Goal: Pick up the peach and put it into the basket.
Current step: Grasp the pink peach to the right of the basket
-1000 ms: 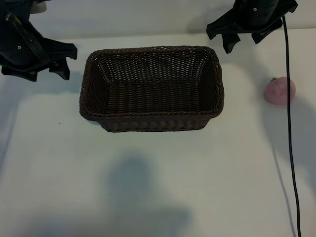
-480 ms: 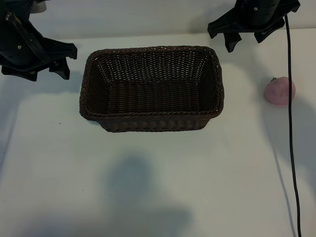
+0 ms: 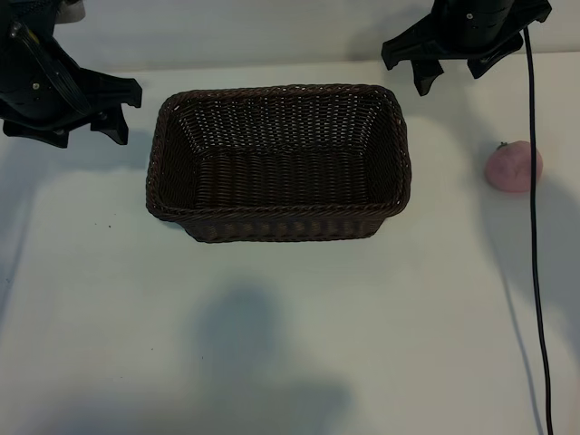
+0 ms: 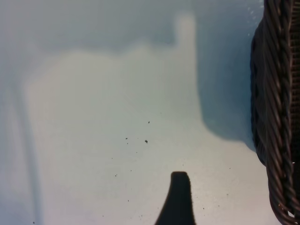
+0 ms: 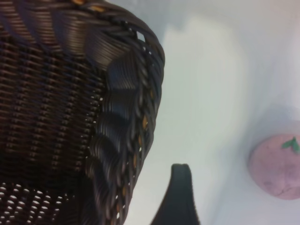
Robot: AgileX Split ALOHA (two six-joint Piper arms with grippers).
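Note:
The pale-pink peach lies on the white table at the far right, apart from the basket. The dark-brown woven basket stands empty in the middle of the table. My right gripper hangs open at the back right, above the table between the basket's far right corner and the peach, holding nothing. In the right wrist view one dark finger shows between the basket rim and the peach. My left gripper is parked open at the back left, beside the basket.
A black cable runs from the right arm down the right side of the table, crossing just in front of the peach. Bare white table spreads in front of the basket, with a shadow on it.
The right arm has shifted very slightly to the right. The peach, the basket and the left arm have not moved.

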